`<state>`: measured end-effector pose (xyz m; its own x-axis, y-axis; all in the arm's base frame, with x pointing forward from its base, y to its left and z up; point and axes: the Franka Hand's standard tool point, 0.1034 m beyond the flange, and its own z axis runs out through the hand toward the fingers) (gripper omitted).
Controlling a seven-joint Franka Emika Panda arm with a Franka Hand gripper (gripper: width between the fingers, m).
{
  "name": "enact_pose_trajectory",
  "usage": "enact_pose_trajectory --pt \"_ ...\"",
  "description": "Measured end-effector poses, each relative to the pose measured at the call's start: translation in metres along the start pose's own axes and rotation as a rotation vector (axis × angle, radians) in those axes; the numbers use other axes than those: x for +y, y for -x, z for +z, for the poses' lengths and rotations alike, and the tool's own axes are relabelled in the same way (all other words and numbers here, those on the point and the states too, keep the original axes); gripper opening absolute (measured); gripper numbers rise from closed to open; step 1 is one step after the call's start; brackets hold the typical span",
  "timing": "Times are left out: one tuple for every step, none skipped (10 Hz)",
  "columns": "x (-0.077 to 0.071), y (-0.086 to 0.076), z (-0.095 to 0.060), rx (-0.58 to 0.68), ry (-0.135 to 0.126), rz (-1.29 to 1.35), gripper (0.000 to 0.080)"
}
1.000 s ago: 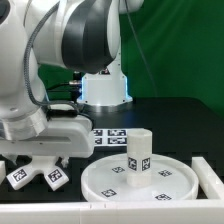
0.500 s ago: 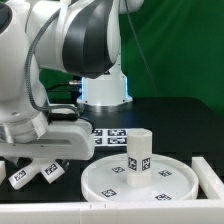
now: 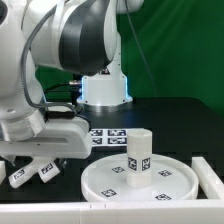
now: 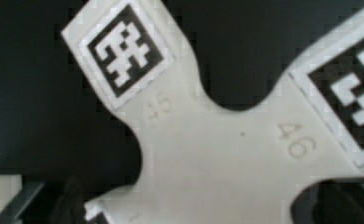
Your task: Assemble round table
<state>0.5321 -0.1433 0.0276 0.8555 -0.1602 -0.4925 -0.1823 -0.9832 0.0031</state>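
**While the arm hangs low, the cross-shaped piece lies under it**

Where the black table (image 3: 175, 125) reaches the exterior view's left, we see the arm (image 3: 80, 35) bent low with its hand over the small cross-shaped piece (image 3: 38, 172). Two tagged lobes of the piece show beneath the hand, down at the table. In the wrist view the same piece (image 4: 197, 130) fills the picture, with a tag on each of two lobes and the number 46 embossed near its middle. The jaws are open, though only dark shapes at the edge show. Toward the exterior view's right, well apart from the cross, lies the large round rimmed disc (image 3: 100, 182). The short thick cylinder (image 3: 139, 152) stands upright on it. Behind them the marker board (image 3: 108, 134) lies flat.
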Motion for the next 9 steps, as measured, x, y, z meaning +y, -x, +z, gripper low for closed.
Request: enact_pose_trajectory --pt "0.0003 -0.0007 -0.0018 0.003 -0.001 0.004 0.0649" --pt "0.0003 -0.0011 -0.0026 0.005 0.0 0.008 0.0649" --pt "-0.0008 -0.0012 -0.0024 0.005 0.0 0.013 0.0649" --pt "-0.0044 -0.0018 -0.0026 0.006 0.002 0.021 0.0649" --pt "-0.0063 -0.002 -0.0031 0.008 -0.001 0.031 0.0649" --pt "-0.0062 -0.002 -0.004 0.009 -0.001 0.044 0.0649" --pt "-0.0072 -0.0021 -0.0045 0.01 -0.001 0.053 0.0649" --pt "-0.0065 -0.002 -0.0039 0.009 0.001 0.052 0.0649" --pt "-0.0062 -0.0019 -0.0036 0.009 0.0 0.053 0.0649"
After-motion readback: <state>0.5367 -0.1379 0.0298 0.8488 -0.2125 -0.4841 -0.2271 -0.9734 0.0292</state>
